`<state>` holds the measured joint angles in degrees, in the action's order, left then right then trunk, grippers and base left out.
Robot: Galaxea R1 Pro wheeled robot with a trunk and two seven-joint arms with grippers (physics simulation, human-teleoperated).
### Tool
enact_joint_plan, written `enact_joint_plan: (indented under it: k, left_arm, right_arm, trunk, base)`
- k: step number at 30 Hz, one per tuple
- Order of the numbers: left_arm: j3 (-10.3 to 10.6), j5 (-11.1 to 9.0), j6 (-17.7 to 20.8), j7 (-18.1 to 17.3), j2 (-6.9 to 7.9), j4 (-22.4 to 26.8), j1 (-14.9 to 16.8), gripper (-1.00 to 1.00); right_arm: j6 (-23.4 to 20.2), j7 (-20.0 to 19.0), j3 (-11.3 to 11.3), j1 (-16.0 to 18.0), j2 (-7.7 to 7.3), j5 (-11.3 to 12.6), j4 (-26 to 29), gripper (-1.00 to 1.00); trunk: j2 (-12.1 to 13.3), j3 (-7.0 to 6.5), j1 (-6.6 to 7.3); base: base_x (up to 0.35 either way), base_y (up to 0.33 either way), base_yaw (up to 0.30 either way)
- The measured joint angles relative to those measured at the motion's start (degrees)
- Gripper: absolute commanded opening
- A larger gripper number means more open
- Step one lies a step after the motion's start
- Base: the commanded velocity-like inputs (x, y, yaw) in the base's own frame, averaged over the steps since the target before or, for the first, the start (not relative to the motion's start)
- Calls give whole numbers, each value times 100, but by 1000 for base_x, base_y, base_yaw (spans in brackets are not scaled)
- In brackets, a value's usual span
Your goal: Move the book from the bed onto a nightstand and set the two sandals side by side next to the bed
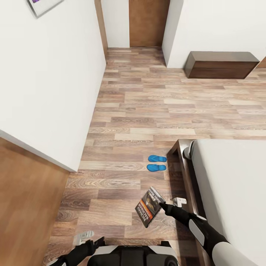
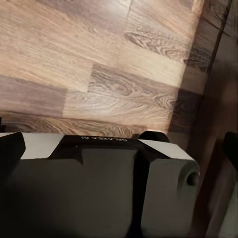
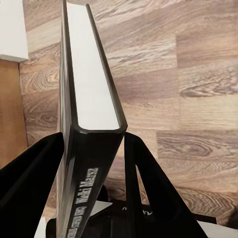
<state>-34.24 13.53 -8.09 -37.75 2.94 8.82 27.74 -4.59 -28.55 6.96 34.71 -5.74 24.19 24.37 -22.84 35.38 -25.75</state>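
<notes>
My right gripper (image 1: 163, 205) is shut on the book (image 1: 149, 206), a thick dark hardcover with white lettering, held tilted above the wood floor beside the bed (image 1: 236, 184). In the right wrist view the book (image 3: 91, 99) stands edge-on between the two black fingers (image 3: 34, 173). Two blue sandals (image 1: 157, 163) lie side by side on the floor next to the bed's dark frame corner. At the lower left, my left gripper (image 1: 83, 236) hangs low by the robot's base, open and empty. The nightstand is out of view.
A white wall corner (image 1: 70, 162) juts out on the left. Beyond the open plank floor (image 1: 147, 111), a long low dark cabinet (image 1: 221, 64) stands against the far wall and a wooden door (image 1: 147, 22) closes the hallway. The robot's base (image 2: 99, 193) shows under the left wrist.
</notes>
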Motion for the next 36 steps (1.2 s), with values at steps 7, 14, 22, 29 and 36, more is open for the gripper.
enact_joint_plan:
  k: [7,14,22,29,36]
  left_arm:
    - [7,1,1,-184,5,0,0,100]
    - [3,1,-7,-183,5,2,0,100]
    - [3,-7,-8,-161,14,9,0,100]
    - [3,-8,-8,-157,14,9,0,100]
    - [3,-8,-8,-157,6,9,0,100]
  right_arm:
    - [0,3,0,0,0,0,0,-100]
    - [-1,4,-9,0,-1,3,27,-100]
    - [-1,4,-17,0,-24,4,69,-100]
    - [0,1,-18,0,-58,8,68,-100]
    - [-1,-5,-17,-1,-62,9,79,-100]
  trunk:
    - [0,-66,0]
    - [0,-131,0]
    - [0,-206,0]
    - [0,-268,0]
    - [0,-302,0]
  base:
    - [0,0,0]
    - [0,0,0]
    - [0,0,0]
    - [0,0,0]
    - [0,0,0]
